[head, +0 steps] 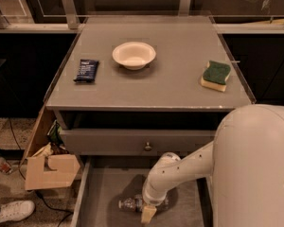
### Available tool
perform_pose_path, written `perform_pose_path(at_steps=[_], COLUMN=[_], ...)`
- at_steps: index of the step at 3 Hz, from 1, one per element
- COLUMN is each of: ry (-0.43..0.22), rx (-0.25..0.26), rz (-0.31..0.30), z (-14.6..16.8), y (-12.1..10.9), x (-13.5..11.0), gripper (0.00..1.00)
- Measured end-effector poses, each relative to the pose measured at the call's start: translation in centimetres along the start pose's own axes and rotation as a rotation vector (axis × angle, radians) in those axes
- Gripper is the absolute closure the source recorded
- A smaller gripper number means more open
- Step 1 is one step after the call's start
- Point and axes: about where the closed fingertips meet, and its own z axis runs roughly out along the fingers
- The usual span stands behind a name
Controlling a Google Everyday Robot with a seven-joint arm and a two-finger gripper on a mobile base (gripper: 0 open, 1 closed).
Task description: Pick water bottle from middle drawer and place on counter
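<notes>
The water bottle lies on its side on the floor of the open middle drawer, near the bottom of the camera view. My white arm reaches down into that drawer from the right. The gripper sits right on top of the bottle, covering its right half; one pale fingertip shows in front of it. Above the drawer, the grey counter spreads out flat.
On the counter stand a white bowl, a dark blue snack packet at the left and a green-and-yellow sponge at the right. A cardboard box sits on the floor left of the cabinet. A closed drawer front with a knob is above the open drawer.
</notes>
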Motion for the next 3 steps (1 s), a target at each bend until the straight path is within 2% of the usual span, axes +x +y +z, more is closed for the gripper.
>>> perform_pose_path(at_steps=[3], ry=[0.000], rx=[0.000], rz=[0.000], z=[0.00], y=[0.00], x=[0.00], gripper=[0.96])
